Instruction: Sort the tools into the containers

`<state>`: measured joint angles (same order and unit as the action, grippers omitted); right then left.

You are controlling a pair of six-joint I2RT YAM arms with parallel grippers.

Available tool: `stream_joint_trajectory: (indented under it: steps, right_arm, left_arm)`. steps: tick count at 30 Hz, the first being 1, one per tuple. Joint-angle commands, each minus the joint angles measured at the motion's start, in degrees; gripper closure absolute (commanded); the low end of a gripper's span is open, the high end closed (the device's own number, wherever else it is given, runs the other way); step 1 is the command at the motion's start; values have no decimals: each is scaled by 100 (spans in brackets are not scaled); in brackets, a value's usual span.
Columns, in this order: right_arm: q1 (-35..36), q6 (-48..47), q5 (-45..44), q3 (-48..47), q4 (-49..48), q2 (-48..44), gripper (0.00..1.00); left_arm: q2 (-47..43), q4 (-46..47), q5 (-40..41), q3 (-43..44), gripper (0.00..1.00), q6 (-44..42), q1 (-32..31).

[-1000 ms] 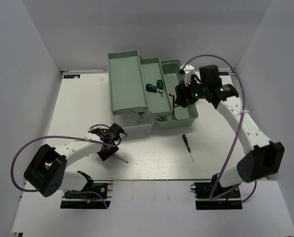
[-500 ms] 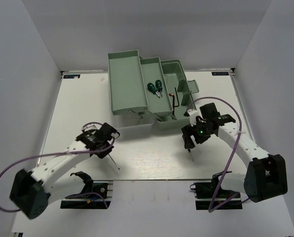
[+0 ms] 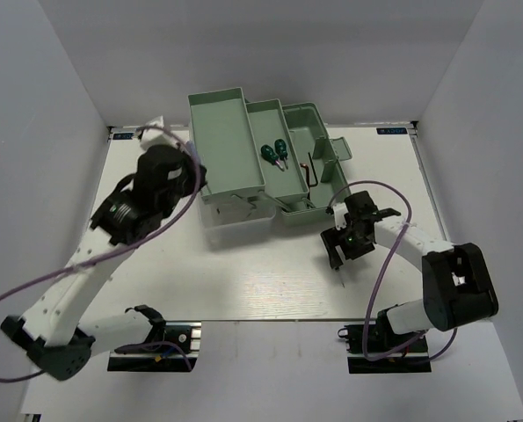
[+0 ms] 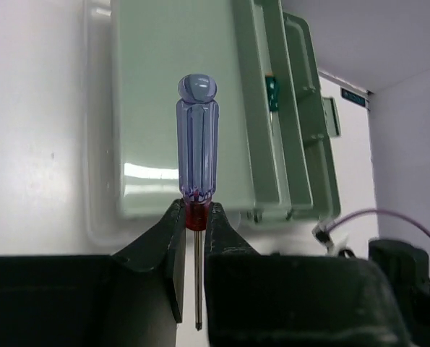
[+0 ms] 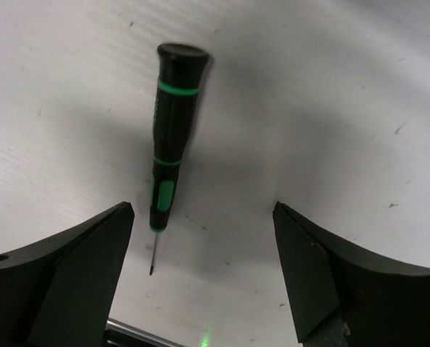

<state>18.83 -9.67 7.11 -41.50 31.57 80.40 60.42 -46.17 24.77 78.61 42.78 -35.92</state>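
The left gripper (image 4: 195, 225) is pinched shut on the blue and red screwdriver (image 4: 196, 144). It grips the red ring just under the blue handle. The screwdriver is held crosswise to the gripper. Its round blue end sticks up above the two fingers, and its thin metal stick hangs down below them. The blue end points up, beside the big tray on the left side of the box. From the top, the left arm is lifted up off the desk (image 3: 270, 286), just left of that tray.

The right gripper (image 5: 201, 211) is wide open and grips nothing. It sits low over the desk, near the right front corner of the toolbox. The black and green screwdriver (image 5: 170, 137) lies flat on the desk between the two open fingers, but they do not touch it. Its long side runs from far to near. The fat black end points away from the gripper, and the thin tip points back at it, toward the near edge of the desk. It leans a little to one side.

Two green screwdrivers (image 3: 275, 154) lie side by side in the middle tray of the toolbox. A dark bent key (image 3: 313, 174) lies in the right part of the box.
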Motion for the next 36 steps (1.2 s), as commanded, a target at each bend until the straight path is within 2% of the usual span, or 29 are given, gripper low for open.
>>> stream_joint_trajectory:
  steps: [1, 3, 4, 7, 8, 11, 13, 14, 16, 17, 21, 23, 24, 27, 30, 31, 32, 33, 35, 36]
  right_arm:
    - [112, 334, -218, -34, -528, 370, 17]
    - [130, 430, -228, -52, -582, 511, 17]
    - [191, 448, -272, -52, -626, 573, 18]
    - [270, 633, -289, -69, -608, 504, 24]
    - [288, 651, -281, -69, -626, 486, 30]
    - [332, 747, -307, 62, -687, 406, 34]
    - [341, 861, -281, 159, -714, 345, 36]
    - [375, 888, -263, 185, -714, 292, 36]
    - [411, 923, -254, 282, -731, 213, 36]
    - [446, 915, -246, 300, -731, 143, 37]
    - [481, 1116, -219, 397, -749, 116, 39]
    - [516, 1117, -237, 414, -775, 107, 40]
    - [551, 1134, -263, 414, -775, 133, 42]
    - [613, 1117, -377, 423, -793, 151, 49]
    - [631, 1099, -596, 476, -811, 151, 69]
    - [639, 1099, -615, 476, -784, 117, 82]
    - [639, 1116, -615, 467, -758, 125, 88]
    - [622, 1073, -536, 441, -732, 38, 100]
    - [587, 1011, -396, 301, -495, -77, 100]
    - [561, 767, -3, 265, -390, -417, 100]
  left_arm:
    - [1012, 1083, 509, 556, 100, -956, 59]
    - [1627, 1251, 615, 944, 100, -1132, 112]
    - [2231, 1251, 782, 1390, 100, -1132, 181]
    - [2929, 1198, 1038, 2077, 98, -1132, 313]
    - [3279, 1198, 1038, 2219, 96, -1132, 314]
    - [3773, 1024, 1100, 2799, 85, -1220, 472]
    - [4231, 672, 1100, 3289, 73, -1220, 612]
    - [4328, 575, 1100, 3397, 62, -1220, 613]
    - [4390, 591, 942, 3459, 53, -1220, 674]
    - [4338, 653, 941, 3390, 42, -1281, 674]
    - [4154, 759, 818, 3310, 25, -1334, 727]
    - [4022, 706, 757, 3310, 22, -1334, 780]
    - [3952, 706, 696, 3310, 16, -1404, 780]
    - [3488, 706, 503, 3118, 13, -1527, 780]
    - [2907, 838, 406, 2644, 12, -1746, 718]
    - [2444, 934, 336, 2259, 12, -1895, 666]
    - [2187, 935, 283, 2038, 11, -1897, 665]
    - [1932, 935, 187, 1792, 11, -1897, 665]
    - [1141, 848, -130, 1001, 3, -1976, 727]
    - [877, 847, -244, 711, 3, -1915, 727]
